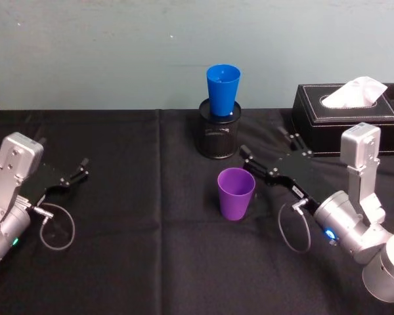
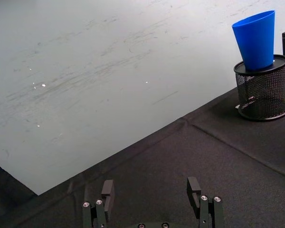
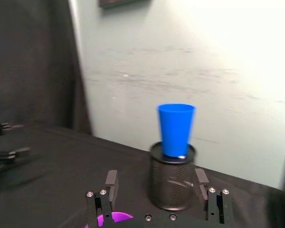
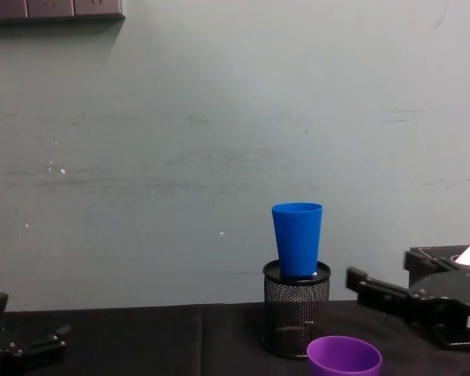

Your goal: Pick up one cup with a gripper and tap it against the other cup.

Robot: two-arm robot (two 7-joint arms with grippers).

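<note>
A black cloth-covered table (image 1: 118, 262) meets a pale grey-green wall. From the head, the purple cup (image 1: 236, 193) stands upright near centre; beyond it the blue cup (image 1: 222, 90) sits on an upturned black mesh pot (image 1: 218, 135). The right gripper (image 1: 266, 152), jaws spread and empty, lies just right of the purple cup. The left gripper (image 1: 79, 170) rests far left, also released. A tissue box (image 1: 349, 118) sits far right. The right wrist view shows the purple rim below the parted fingers (image 3: 111, 183). From the chest, the blue cup stands upright.

Item count: one purple tumbler (image 1: 236, 192), one blue tumbler (image 1: 222, 89), one mesh pen pot (image 1: 218, 135), one tissue box (image 1: 350, 118), two grippers: left (image 1: 79, 172), right (image 1: 271, 152).
</note>
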